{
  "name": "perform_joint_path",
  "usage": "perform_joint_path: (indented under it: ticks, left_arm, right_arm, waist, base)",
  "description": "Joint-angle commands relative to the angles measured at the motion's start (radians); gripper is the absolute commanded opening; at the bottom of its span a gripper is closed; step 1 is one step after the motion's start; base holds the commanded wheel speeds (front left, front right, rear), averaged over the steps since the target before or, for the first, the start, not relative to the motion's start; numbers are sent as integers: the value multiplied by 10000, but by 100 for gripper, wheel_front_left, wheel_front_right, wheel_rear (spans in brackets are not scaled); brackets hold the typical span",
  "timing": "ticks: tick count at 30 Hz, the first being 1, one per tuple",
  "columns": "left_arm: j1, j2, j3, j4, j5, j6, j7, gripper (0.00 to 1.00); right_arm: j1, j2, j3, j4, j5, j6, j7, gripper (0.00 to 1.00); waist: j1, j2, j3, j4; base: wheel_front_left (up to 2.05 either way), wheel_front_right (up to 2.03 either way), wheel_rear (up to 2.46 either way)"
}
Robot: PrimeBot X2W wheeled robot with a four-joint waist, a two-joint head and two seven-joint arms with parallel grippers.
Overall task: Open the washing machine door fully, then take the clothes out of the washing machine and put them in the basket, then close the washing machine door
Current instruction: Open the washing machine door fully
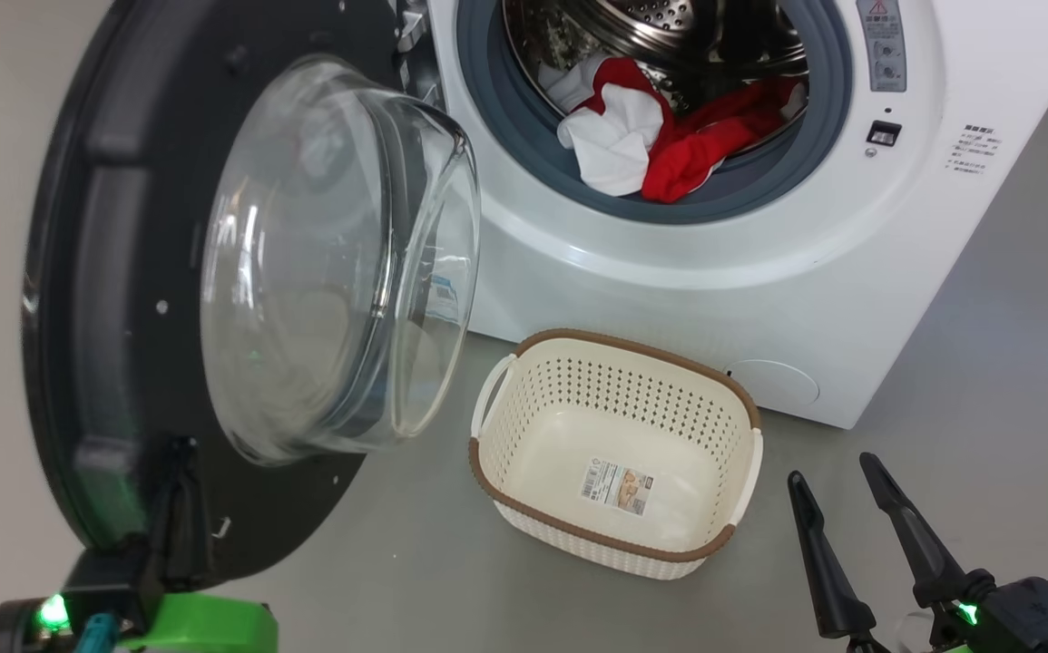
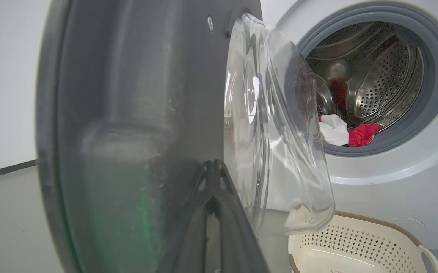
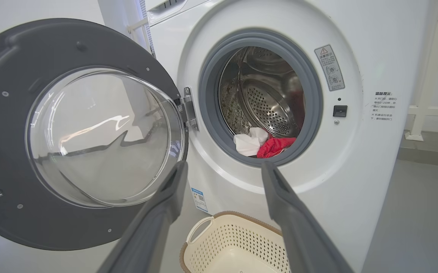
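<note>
The washing machine door (image 1: 115,272) stands swung out to the left, its glass bowl facing the white washing machine (image 1: 759,299). My left gripper (image 1: 181,449) is shut, its tips against the door's dark inner face near the lower edge; in the left wrist view the left gripper (image 2: 213,163) touches the door (image 2: 127,113). Red and white clothes (image 1: 669,145) lie at the drum's front lip. The empty basket (image 1: 632,390) sits on the floor below the opening. My right gripper (image 1: 839,476) hangs open at the lower right, clear of everything. The right wrist view shows the right gripper (image 3: 224,167), the clothes (image 3: 275,146) and the basket (image 3: 234,242).
Grey floor (image 1: 986,408) spreads to the right of the machine and in front of the basket. A white wall (image 2: 2,76) stands behind the door on the left. A white frame (image 3: 419,113) stands beyond the machine's right side.
</note>
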Motion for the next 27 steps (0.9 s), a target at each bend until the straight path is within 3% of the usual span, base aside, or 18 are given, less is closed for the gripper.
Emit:
perform_joint_path:
  ticks: [1,11,27]
  left_arm:
    - [-512,355,583,-91,-90,209,-119,0]
    - [-1067,509,1235,723,-207,285,-489,0]
    - [-2407,583,2447,2056,-38,-287,-554,0]
  right_arm:
    - [-183,-56,246,-312,-68,16,13,100]
    - [-264,-56,240,-625,-361,16,393,100]
    - [-341,-56,286,-1152,-749,16,967,100]
  waist:
    - [0,-1,69,57]
    - [0,-1,302,105]
    - [0,-1,647,-19]
  base:
    - [0,0,0]
    - [0,0,0]
    - [0,0,0]
